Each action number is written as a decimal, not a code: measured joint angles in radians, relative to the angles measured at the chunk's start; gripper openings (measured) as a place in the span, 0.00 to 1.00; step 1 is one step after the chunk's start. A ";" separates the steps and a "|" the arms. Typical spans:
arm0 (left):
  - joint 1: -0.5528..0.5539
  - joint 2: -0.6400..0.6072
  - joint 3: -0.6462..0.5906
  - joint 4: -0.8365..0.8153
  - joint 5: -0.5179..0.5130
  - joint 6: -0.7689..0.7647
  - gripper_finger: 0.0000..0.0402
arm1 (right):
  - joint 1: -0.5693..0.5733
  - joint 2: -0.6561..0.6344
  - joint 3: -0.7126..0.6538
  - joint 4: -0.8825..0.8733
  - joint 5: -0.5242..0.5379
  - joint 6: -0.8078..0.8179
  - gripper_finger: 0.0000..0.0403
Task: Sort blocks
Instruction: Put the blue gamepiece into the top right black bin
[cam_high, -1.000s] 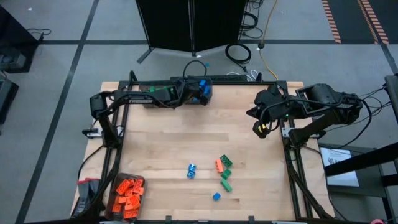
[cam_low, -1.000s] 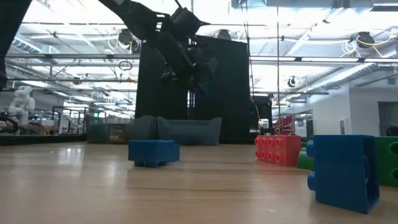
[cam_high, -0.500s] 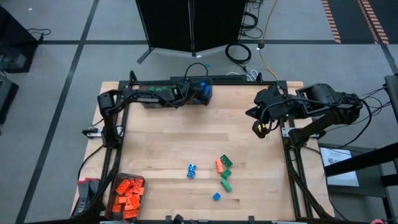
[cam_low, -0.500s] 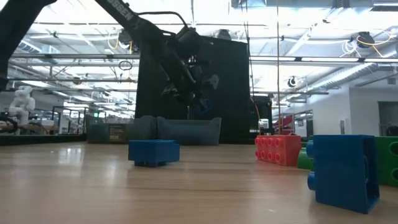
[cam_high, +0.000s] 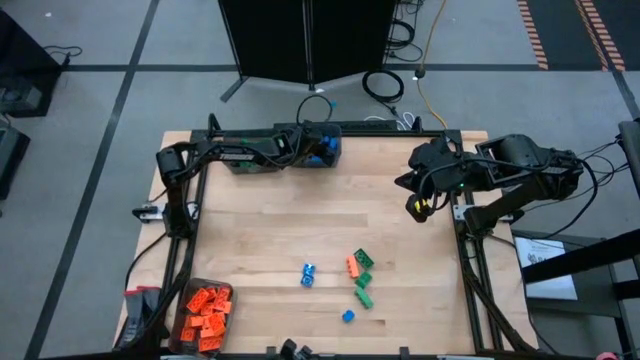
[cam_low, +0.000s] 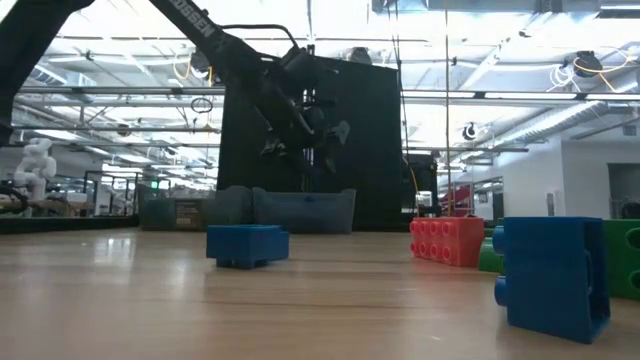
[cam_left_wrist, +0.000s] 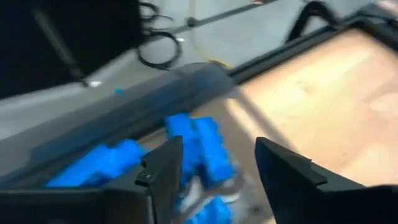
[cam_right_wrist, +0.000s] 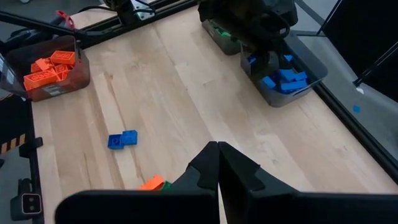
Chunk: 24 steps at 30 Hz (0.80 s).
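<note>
My left gripper (cam_left_wrist: 217, 152) is open over the bin of blue blocks (cam_high: 325, 150) at the table's far edge; nothing is between its fingers, and blue blocks (cam_left_wrist: 199, 146) lie in the bin below them. The left wrist view shows it at the bin's wall (cam_right_wrist: 311, 62). Loose blocks rest on the table toward the near edge: a blue one (cam_high: 308, 275), an orange one (cam_high: 353, 266), green ones (cam_high: 364, 298) and another blue one (cam_high: 348, 316). My right gripper (cam_high: 418, 207) hangs shut above the far right part of the table, holding nothing.
A bin with green blocks (cam_right_wrist: 217, 28) stands beside the blue bin at the far edge. A bin of orange blocks (cam_high: 205, 312) sits at the near left corner. Bare wood (cam_high: 270, 220) lies between the bins and the loose blocks.
My left gripper has sunk toward the bin of blue blocks at the far edge and has stayed over it.
</note>
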<state>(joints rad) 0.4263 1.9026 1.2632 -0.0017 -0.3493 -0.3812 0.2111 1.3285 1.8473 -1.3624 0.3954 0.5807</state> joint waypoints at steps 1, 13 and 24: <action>0.000 0.000 0.006 0.000 0.032 -0.003 0.51 | 0.000 0.000 0.000 -0.001 0.000 -0.002 0.00; -0.140 -0.053 0.027 -0.199 0.810 0.133 0.53 | 0.000 0.000 0.000 -0.002 0.000 -0.046 0.00; -0.551 -0.052 -0.042 -0.360 0.661 0.314 0.53 | 0.000 0.000 0.000 -0.004 -0.009 -0.051 0.00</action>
<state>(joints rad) -0.1244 1.8503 1.2212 -0.3620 0.3115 -0.0669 0.2111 1.3285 1.8473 -1.3663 0.3866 0.5301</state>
